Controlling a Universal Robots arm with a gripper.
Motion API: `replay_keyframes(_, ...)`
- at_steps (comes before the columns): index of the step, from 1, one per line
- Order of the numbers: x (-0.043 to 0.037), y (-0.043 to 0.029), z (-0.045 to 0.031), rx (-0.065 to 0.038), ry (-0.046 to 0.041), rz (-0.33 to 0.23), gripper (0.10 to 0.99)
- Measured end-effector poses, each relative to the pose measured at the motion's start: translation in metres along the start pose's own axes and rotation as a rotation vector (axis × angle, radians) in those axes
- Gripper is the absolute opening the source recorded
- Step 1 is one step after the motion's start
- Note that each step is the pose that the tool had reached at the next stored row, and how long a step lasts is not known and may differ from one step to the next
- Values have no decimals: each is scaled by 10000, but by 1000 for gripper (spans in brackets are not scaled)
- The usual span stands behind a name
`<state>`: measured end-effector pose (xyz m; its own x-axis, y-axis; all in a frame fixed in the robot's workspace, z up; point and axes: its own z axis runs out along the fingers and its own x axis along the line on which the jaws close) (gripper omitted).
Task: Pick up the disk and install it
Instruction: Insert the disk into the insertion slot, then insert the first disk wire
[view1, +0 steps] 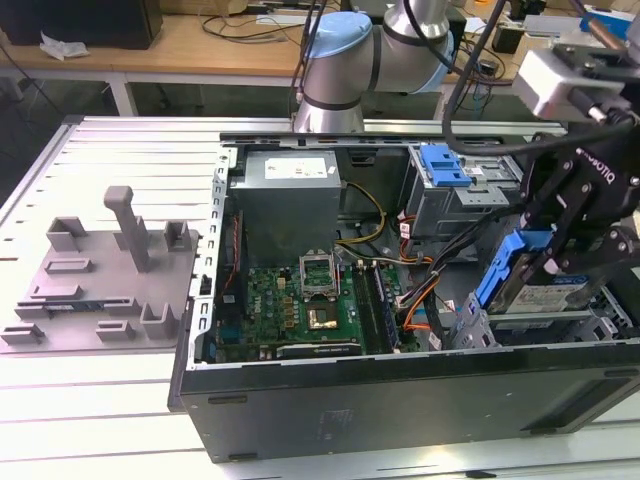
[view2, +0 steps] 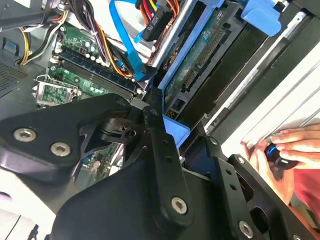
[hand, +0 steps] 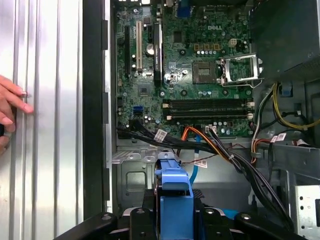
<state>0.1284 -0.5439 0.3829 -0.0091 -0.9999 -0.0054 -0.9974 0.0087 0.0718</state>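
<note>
The disk (view1: 562, 297), a silver drive with a white-and-blue label and a blue bracket (view1: 505, 268), is tilted over the drive bay at the front corner of the open computer case (view1: 400, 400), on the exterior view's right. My black gripper (view1: 548, 262) is opening around it from above. In the first wrist view the blue bracket (hand: 173, 192) sits between my two fingers (hand: 148, 202), above the bay floor. The second wrist view shows my finger linkages (view2: 160, 150) half open around the bracket (view2: 176, 132).
Inside the case lie the motherboard (view1: 300, 310), a grey power supply box (view1: 290, 195), orange and black cables (view1: 420, 295) and an upper drive cage with a blue latch (view1: 443, 163). A grey fixture (view1: 110, 270) lies outside it. A person's hand (hand: 10, 107) (view2: 282, 150) rests beside the case.
</note>
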Motion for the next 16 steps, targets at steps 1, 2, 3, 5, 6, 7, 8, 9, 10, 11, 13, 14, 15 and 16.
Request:
replay_keyframes(1, 0, -3, 37, 0, 3, 0, 373)
replay_keyframes(2, 1, -5, 59, 1, 6, 0, 431)
replay_keyframes(3, 1, -4, 63, 0, 6, 0, 502)
replay_keyframes(5, 1, -5, 64, 0, 5, 0, 502)
replay_keyframes(6, 1, -5, 64, 0, 4, -1, 502)
replay_keyframes(7, 1, -5, 64, 0, 4, -1, 502)
replay_keyframes(8, 1, -5, 64, 0, 4, -2, 502)
replay_keyframes(9, 1, -5, 64, 0, 4, -2, 502)
replay_keyframes(10, 1, -5, 64, 0, 5, -3, 502)
replay_keyframes(11, 1, -5, 64, 1, 5, -3, 502)
replay_keyframes(13, 1, -5, 64, 0, 5, -3, 502)
replay_keyframes(14, 1, -5, 64, 0, 4, -3, 502)
replay_keyframes(15, 1, -5, 64, 0, 5, -4, 502)
replay_keyframes(16, 1, -5, 64, 0, 4, -4, 502)
